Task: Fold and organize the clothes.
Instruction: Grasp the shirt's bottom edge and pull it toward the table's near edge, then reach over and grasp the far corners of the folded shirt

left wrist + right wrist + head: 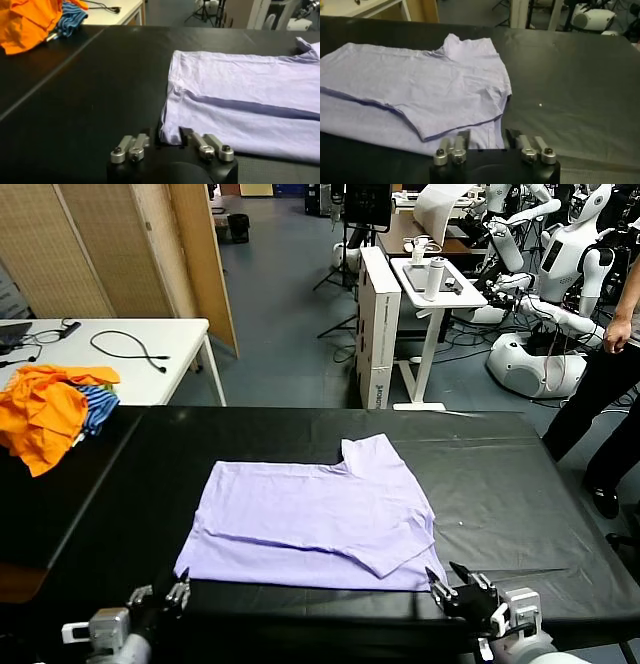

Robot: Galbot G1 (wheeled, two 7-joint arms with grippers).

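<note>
The pale lavender T-shirt (310, 519) lies flat on the black table (500, 474), with one sleeve and its upper part folded over onto the body. My left gripper (160, 594) is open at the shirt's near left corner; in the left wrist view that corner (170, 130) lies between the spread fingers of the gripper (167, 137). My right gripper (452, 584) is open at the near right corner; in the right wrist view the hem (480, 132) lies between the fingers of the gripper (487, 137). The checkered print does not show.
A heap of orange and blue-striped garments (50, 409) sits at the table's far left corner. A white side table (120, 349) with a cable stands behind it. A person (610, 384) stands at the right. A white cart (430, 284) stands beyond the table.
</note>
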